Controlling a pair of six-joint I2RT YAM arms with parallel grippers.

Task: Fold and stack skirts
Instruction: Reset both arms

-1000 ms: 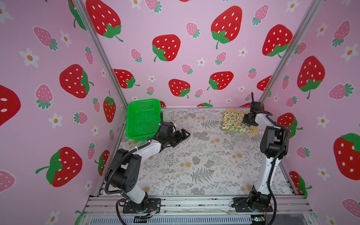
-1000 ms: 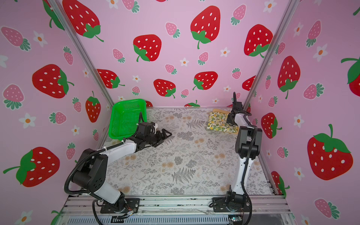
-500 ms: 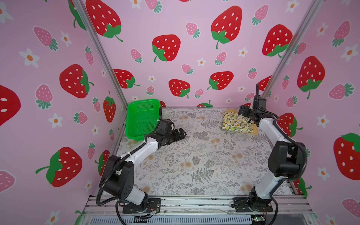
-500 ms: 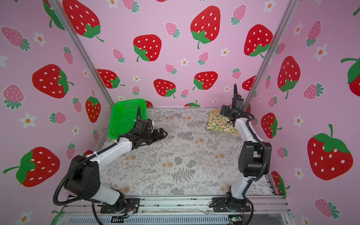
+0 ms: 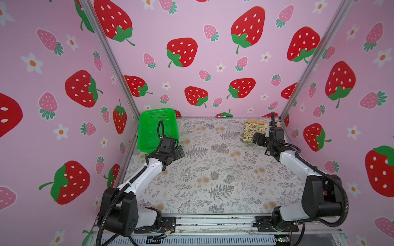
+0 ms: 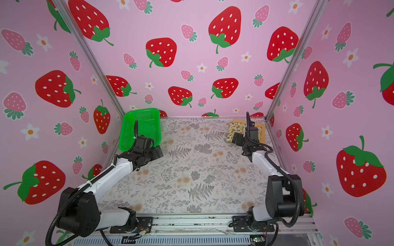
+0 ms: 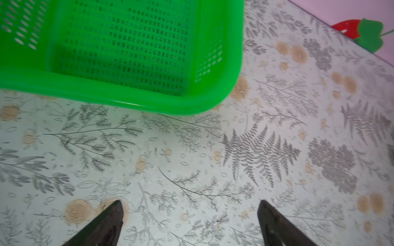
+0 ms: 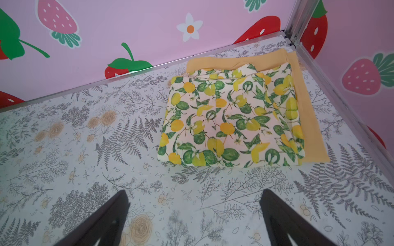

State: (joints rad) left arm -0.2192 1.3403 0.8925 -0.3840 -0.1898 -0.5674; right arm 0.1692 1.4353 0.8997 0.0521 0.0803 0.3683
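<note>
Since the lemon skirt (image 8: pixel 232 119) lies folded on the yellow skirt (image 8: pixel 312 127) in the far right corner, the job looks done. The right gripper (image 8: pixel 195 191), open and empty, is near, pointing at them; the left gripper (image 7: pixel 189 202), open too, is by the basket (image 7: pixel 149 104).

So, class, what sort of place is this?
Likely a robot test booth: strawberry-print walls on a metal frame enclose a floral tabletop, with left arm and right arm mounted at its edge.

Open table (image 5: pixel 223 170) centre, green basket (image 5: pixel 157 110) blocking far left corner, stacked skirts (image 5: pixel 253 130) filling far right corner
</note>
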